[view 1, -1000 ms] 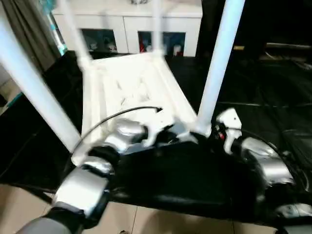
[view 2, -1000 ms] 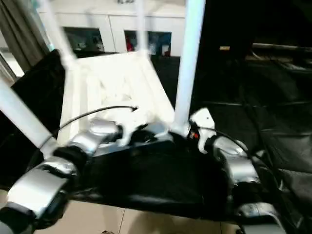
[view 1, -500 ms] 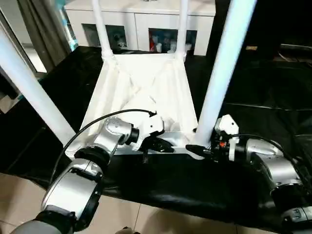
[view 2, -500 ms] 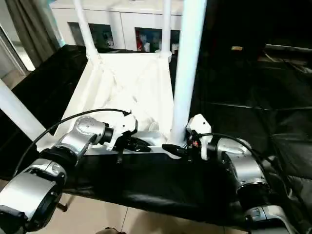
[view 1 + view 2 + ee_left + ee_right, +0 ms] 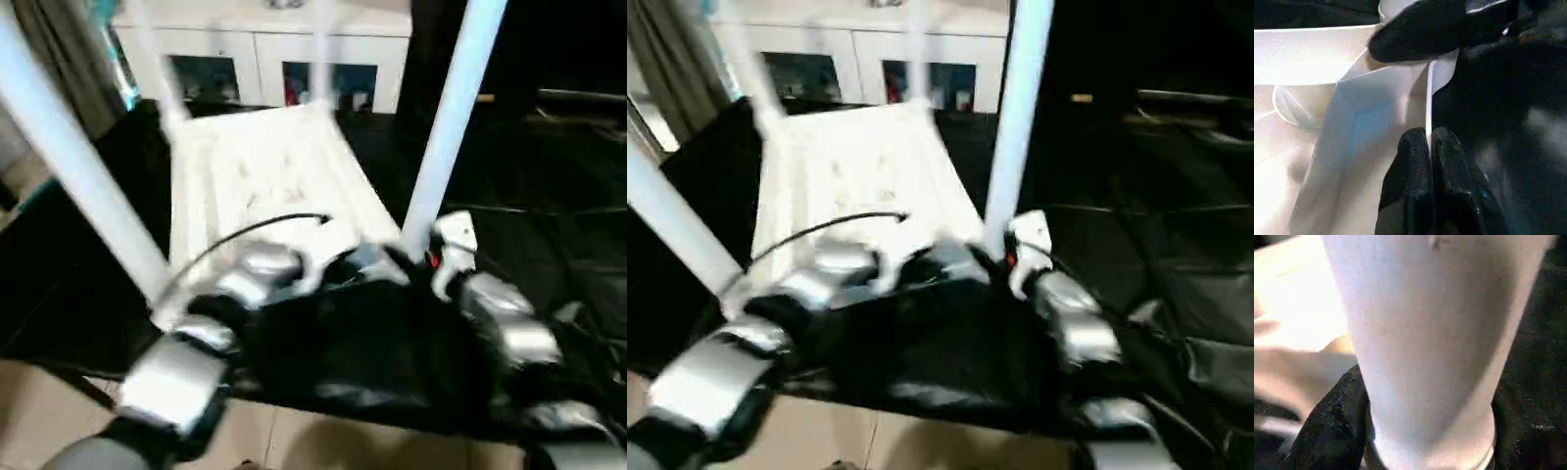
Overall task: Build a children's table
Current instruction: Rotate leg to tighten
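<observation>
The children's table (image 5: 265,176) lies upside down on the black-sheeted table, its white legs pointing up. My left gripper (image 5: 1429,137) is shut on the thin white rim (image 5: 1428,98) of the top's near edge, one finger on each side of that wall. The near right leg (image 5: 446,127) rises from its corner socket. My right gripper (image 5: 407,259) is at that leg's flared base, and the leg (image 5: 1425,333) stands right in front of the right wrist camera. The near left leg (image 5: 78,166) slants up at the left.
The black-sheeted table (image 5: 549,176) stretches off to the right and the back. A white cabinet (image 5: 265,59) with glass doors stands behind it. A grey curtain (image 5: 59,59) hangs at the far left, and pale floor tiles (image 5: 39,411) show below the table's front edge.
The whole picture has swung and blurred, so the camera moved. My left gripper still pinches the rim. My right gripper stays at the near right leg's base.
</observation>
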### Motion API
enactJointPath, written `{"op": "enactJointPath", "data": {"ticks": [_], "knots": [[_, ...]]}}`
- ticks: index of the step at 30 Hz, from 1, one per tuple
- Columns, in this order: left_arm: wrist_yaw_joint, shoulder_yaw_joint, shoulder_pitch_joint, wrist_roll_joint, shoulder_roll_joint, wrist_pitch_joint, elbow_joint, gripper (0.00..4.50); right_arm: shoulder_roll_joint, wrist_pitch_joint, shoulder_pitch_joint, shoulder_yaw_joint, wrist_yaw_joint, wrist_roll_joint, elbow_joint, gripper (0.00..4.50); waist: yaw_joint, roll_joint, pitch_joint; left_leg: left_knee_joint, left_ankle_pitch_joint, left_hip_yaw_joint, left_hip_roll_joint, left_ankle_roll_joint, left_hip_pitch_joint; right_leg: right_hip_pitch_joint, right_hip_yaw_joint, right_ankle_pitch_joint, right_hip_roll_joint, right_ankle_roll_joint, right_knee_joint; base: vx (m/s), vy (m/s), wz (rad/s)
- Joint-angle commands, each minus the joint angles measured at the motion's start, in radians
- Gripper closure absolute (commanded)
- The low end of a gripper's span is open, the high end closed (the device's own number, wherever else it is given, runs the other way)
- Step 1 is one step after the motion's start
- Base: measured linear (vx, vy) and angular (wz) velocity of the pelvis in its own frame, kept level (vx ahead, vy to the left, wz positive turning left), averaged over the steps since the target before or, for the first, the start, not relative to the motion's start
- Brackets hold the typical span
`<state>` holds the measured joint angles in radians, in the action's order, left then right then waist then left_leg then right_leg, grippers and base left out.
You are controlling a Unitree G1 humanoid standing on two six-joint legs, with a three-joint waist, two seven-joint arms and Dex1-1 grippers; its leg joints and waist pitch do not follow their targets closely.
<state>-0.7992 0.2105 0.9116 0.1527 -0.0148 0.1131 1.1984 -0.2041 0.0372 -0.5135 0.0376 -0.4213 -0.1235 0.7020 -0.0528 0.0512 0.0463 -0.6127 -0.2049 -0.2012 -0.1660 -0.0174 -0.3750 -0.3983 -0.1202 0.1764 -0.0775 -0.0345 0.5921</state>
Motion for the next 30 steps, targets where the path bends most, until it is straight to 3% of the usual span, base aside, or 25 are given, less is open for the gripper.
{"op": "enactJointPath", "data": {"ticks": [1, 2, 3, 4, 6, 7, 13, 20, 22, 25, 26, 30], "knots": [[0.130, -0.042, 0.031, -0.009, 0.031, -0.016, 0.000, 4.50, 0.045, 0.044, 0.014, -0.018, 0.092, 0.035, 0.086, 1.75, 0.001, -0.012, -0.063, 0.072, -0.161, 0.041, -0.070, 0.076, 0.013, 0.054, 0.066, 0.298, -0.103, -0.171, -0.093, 0.000, 0.000, 0.00], [0.149, -0.042, 0.034, -0.007, 0.039, -0.017, 0.003, 4.50, 0.055, 0.044, 0.008, -0.018, 0.111, 0.038, 0.095, 1.75, 0.005, -0.015, -0.062, 0.073, -0.160, 0.040, -0.071, 0.079, 0.013, 0.053, 0.067, 0.290, -0.102, -0.173, -0.094, 0.000, 0.000, 0.00], [0.200, -0.035, 0.045, 0.005, 0.069, -0.019, 0.014, 4.50, 0.096, 0.035, -0.022, -0.030, 0.172, 0.061, 0.135, 1.75, 0.004, -0.009, -0.065, 0.072, -0.152, 0.042, -0.072, 0.082, 0.013, 0.056, 0.066, 0.266, -0.103, -0.179, -0.089, 0.000, 0.000, 0.00], [0.202, -0.031, 0.047, 0.010, 0.078, -0.014, 0.016, 4.50, 0.108, 0.019, -0.034, -0.050, 0.174, 0.082, 0.145, 1.75, 0.010, -0.011, -0.065, 0.074, -0.153, 0.042, -0.072, 0.081, 0.012, 0.053, 0.066, 0.249, -0.100, -0.186, -0.089, 0.000, 0.000, 0.00], [0.205, -0.029, 0.050, 0.013, 0.082, -0.010, 0.019, 4.50, 0.114, -0.001, -0.040, -0.063, 0.171, 0.097, 0.151, 1.75, 0.011, -0.011, -0.066, 0.072, -0.160, 0.041, -0.069, 0.087, 0.012, 0.059, 0.066, 0.239, -0.103, -0.189, -0.089, 0.000, 0.000, 0.00], [0.193, -0.027, 0.050, 0.012, 0.083, -0.003, 0.020, 4.50, 0.117, -0.021, -0.043, -0.065, 0.168, 0.100, 0.148, 1.19, 0.012, -0.010, -0.066, 0.071, -0.158, 0.041, -0.069, 0.096, 0.011, 0.059, 0.065, 0.231, -0.103, -0.189, -0.089, 0.000, 0.000, 0.00], [0.093, -0.021, 0.041, -0.004, 0.050, 0.027, 0.013, 4.50, 0.082, -0.081, -0.046, -0.050, 0.038, 0.053, 0.109, 0.69, 0.012, -0.013, -0.067, 0.070, -0.147, 0.041, -0.070, 0.131, 0.007, 0.063, 0.064, 0.207, -0.103, -0.198, -0.083, 0.000, 0.000, 0.00], [-0.218, 0.011, -0.009, -0.014, -0.042, 0.109, -0.025, 4.50, -0.087, -0.108, 0.023, -0.134, -0.349, 0.024, -0.034, 0.69, 0.002, -0.016, -0.067, 0.063, -0.117, 0.037, -0.073, 0.186, 0.001, 0.066, 0.060, 0.163, -0.099, -0.200, -0.077, 0.000, 0.000, 0.00], [-0.253, 0.015, -0.015, -0.015, -0.055, 0.113, -0.030, 4.50, -0.108, -0.100, 0.037, -0.143, -0.398, 0.015, -0.059, 0.69, 0.000, -0.012, -0.068, 0.063, -0.124, 0.036, -0.077, 0.179, 0.006, 0.060, 0.061, 0.178, -0.099, -0.205, -0.076, 0.000, 0.000, 0.00], [-0.392, 0.009, -0.037, -0.049, -0.095, 0.127, -0.058, 4.50, -0.169, -0.034, 0.077, -0.149, -0.543, -0.041, -0.150, 0.69, -0.016, -0.015, -0.066, 0.067, -0.137, 0.037, -0.082, 0.176, 0.009, 0.063, 0.064, 0.203, -0.101, -0.201, -0.079, 0.000, 0.000, 0.00], [-0.476, 0.001, -0.049, -0.076, -0.112, 0.117, -0.079, 4.50, -0.202, 0.002, 0.099, -0.155, -0.614, -0.068, -0.197, 0.69, -0.021, -0.013, -0.066, 0.069, -0.137, 0.038, -0.085, 0.178, 0.009, 0.060, 0.065, 0.194, -0.102, -0.204, -0.076, 0.000, 0.000, 0.00], [-0.576, 0.008, -0.066, -0.091, -0.133, 0.098, -0.106, 4.50, -0.238, 0.025, 0.129, -0.171, -0.685, -0.078, -0.237, 0.69, -0.032, -0.011, -0.070, 0.069, -0.118, 0.039, -0.089, 0.162, 0.011, 0.057, 0.067, 0.160, -0.104, -0.213, -0.069, 0.000, 0.000, 0.00]]}}
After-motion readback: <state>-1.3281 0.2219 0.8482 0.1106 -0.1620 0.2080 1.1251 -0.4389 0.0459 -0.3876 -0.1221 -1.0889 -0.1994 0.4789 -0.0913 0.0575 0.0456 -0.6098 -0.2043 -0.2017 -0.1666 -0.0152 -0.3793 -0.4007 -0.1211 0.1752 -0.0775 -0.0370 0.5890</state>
